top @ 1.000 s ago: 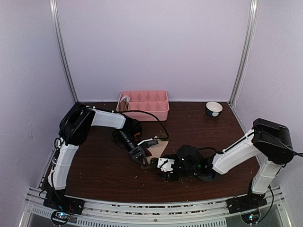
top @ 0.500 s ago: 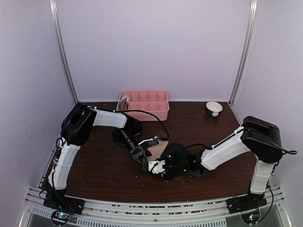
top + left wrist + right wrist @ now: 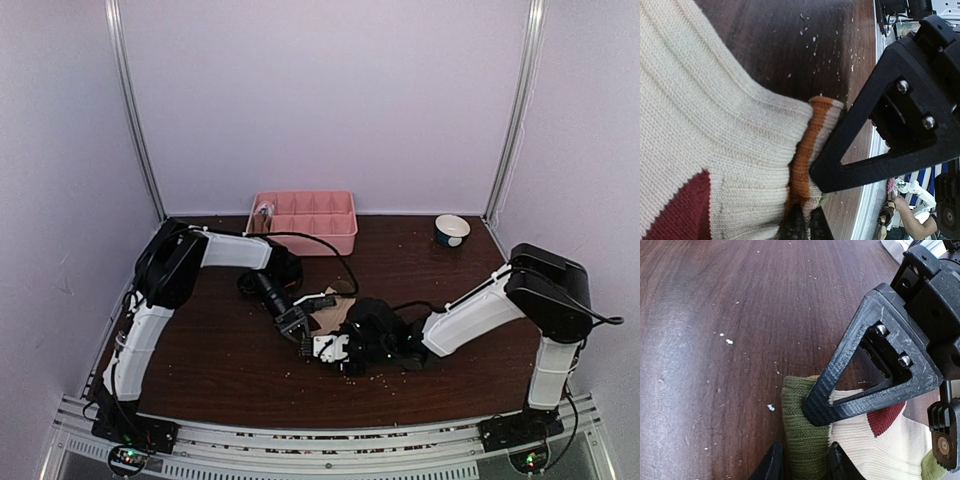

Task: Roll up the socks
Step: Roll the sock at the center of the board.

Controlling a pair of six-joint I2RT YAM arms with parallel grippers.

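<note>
Pinching the orange-banded cuff edge of the cream ribbed knit sock [image 3: 715, 125] with the left gripper [image 3: 300, 338], jaws fully closed on the fabric. Clamping the sock's olive-green cuff edge with the right gripper [image 3: 322, 350], jaws partly closed around it. Lying with its cuff end at both grippers on the dark brown wooden table [image 3: 220, 360], towards its near edge, well apart from the pink plastic compartment tray [image 3: 300, 241].
</note>
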